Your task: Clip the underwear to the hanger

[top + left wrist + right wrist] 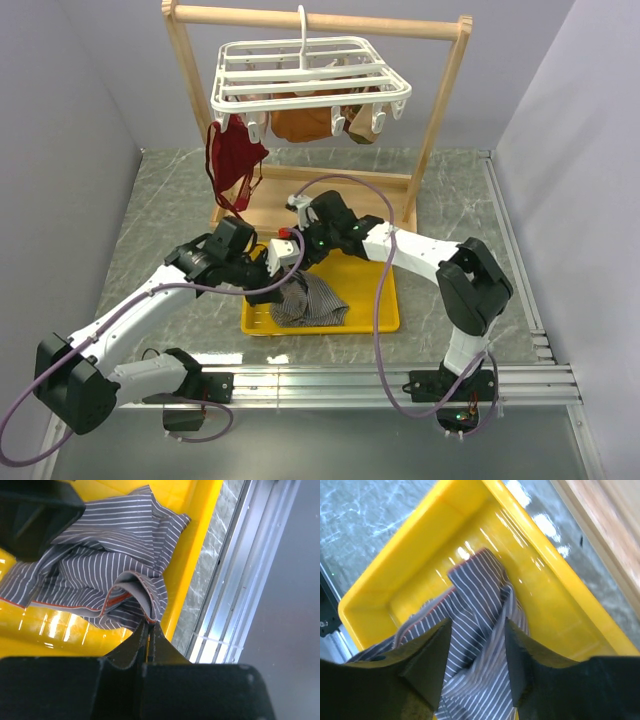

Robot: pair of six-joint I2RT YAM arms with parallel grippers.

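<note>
On the desk, the underwear is lying in the tray; left jaws are pinching its hem, right jaws are gaping over it. That thin pinch is risking slippage.

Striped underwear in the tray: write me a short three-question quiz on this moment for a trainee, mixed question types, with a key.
1. True or false: the left end effector is shut on a fold of the underwear.
2. Where does most of the underwear lie? A, in the yellow tray; B, clipped to the hanger; C, on the bare table.
3. Fill in: the right end effector is ____, its fingers either side of the cloth.
Key: 1 true; 2 A; 3 open.
</note>
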